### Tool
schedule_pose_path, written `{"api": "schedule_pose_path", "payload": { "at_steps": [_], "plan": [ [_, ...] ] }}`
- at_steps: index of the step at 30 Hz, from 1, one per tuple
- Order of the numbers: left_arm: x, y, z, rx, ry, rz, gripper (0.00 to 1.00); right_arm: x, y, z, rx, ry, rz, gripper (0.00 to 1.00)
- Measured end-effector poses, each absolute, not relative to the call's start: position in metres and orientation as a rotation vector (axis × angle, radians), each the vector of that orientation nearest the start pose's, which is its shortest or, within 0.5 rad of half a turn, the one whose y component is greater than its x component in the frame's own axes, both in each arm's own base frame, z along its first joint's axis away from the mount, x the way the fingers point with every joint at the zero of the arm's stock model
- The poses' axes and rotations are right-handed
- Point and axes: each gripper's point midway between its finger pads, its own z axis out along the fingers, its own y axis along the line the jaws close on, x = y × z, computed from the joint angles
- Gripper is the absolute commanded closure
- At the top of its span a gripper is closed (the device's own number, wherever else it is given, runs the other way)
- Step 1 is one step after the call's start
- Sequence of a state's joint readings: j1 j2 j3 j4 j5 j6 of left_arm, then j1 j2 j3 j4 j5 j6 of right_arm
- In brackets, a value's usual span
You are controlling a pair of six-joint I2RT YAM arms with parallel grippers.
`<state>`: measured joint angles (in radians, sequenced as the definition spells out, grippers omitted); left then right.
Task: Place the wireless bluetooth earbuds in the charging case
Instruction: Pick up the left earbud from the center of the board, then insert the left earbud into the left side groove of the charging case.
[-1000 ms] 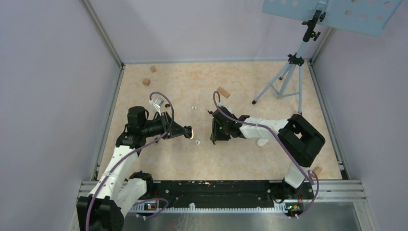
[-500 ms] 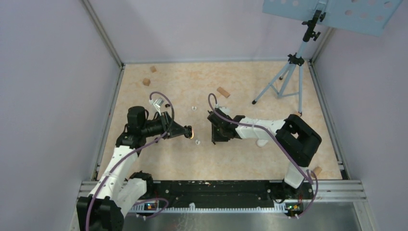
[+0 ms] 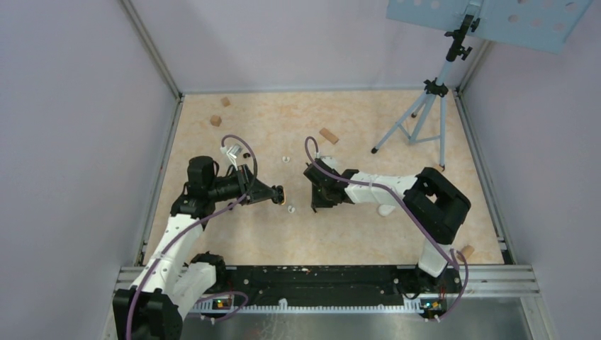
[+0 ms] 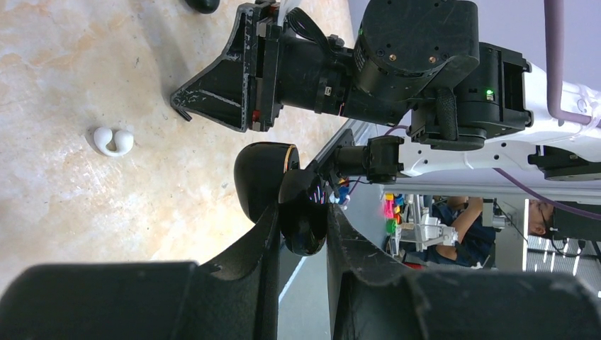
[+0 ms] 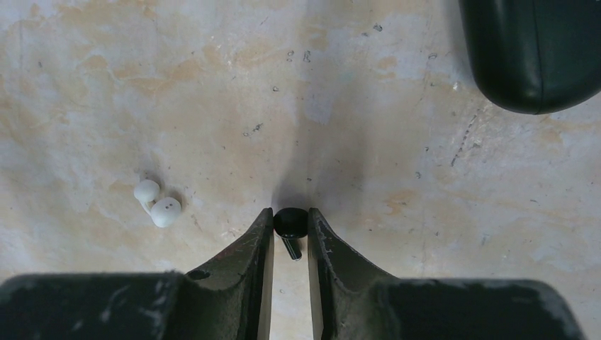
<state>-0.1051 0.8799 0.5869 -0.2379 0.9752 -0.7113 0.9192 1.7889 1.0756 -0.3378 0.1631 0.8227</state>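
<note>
The black charging case (image 4: pixel 301 227) hangs above the table with its lid (image 4: pixel 256 177) swung open, and my left gripper (image 4: pixel 301 210) is shut on its body. In the overhead view this gripper (image 3: pixel 278 193) points right, toward my right gripper (image 3: pixel 314 206). Down at the tabletop, my right gripper (image 5: pixel 290 214) has both fingers pressed against the round head of a black earbud (image 5: pixel 290 222); the earbud's stem lies back between the fingers. A white earbud (image 5: pixel 157 203) lies on the table just left of it, also visible from the left wrist (image 4: pixel 113 141).
A second dark oval case (image 5: pixel 538 49) lies at the right wrist view's upper right. Another white earbud (image 3: pixel 285 159) sits farther back. A white case (image 3: pixel 386 209) lies under the right arm. Wooden blocks (image 3: pixel 328 134) (image 3: pixel 215 120) and a tripod (image 3: pixel 418 120) stand toward the back.
My right gripper's jaws have narrowed onto the black earbud, and its wrist has shifted slightly left. The left arm holds the open case almost still.
</note>
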Motion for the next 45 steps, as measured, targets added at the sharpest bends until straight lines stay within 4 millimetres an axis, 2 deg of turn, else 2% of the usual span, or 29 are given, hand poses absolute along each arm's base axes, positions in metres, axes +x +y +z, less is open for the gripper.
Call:
{"api": "schedule_pose_path", "payload": {
  "at_steps": [9, 13, 17, 24, 33, 39, 45],
  "plan": [
    [0.198, -0.183, 0.199, -0.010, 2.197, -1.510, 1.00, 0.243, 0.321, 0.024, -0.069, 2.655, 0.402, 0.90],
    [0.196, -0.185, 0.200, 0.006, 2.198, -1.533, 1.00, 0.243, 0.321, 0.031, -0.068, 2.641, 0.418, 0.91],
    [0.193, -0.188, 0.201, 0.036, 2.202, -1.589, 1.00, 0.242, 0.320, 0.055, -0.074, 2.579, 0.489, 0.91],
    [0.195, -0.191, 0.207, 0.054, 2.183, -1.654, 1.00, 0.242, 0.317, 0.119, -0.080, 2.369, 0.679, 0.92],
    [0.213, -0.196, 0.202, -0.074, 2.220, -1.754, 1.00, 0.246, 0.318, 0.189, -0.098, 2.115, 0.849, 0.92],
    [0.223, -0.199, 0.200, -0.164, 2.236, -1.766, 1.00, 0.250, 0.325, 0.218, -0.118, 2.007, 0.921, 0.92],
    [0.231, -0.203, 0.201, -0.224, 2.227, -1.774, 1.00, 0.249, 0.334, 0.229, -0.127, 1.941, 1.003, 0.92]
  ]
}}
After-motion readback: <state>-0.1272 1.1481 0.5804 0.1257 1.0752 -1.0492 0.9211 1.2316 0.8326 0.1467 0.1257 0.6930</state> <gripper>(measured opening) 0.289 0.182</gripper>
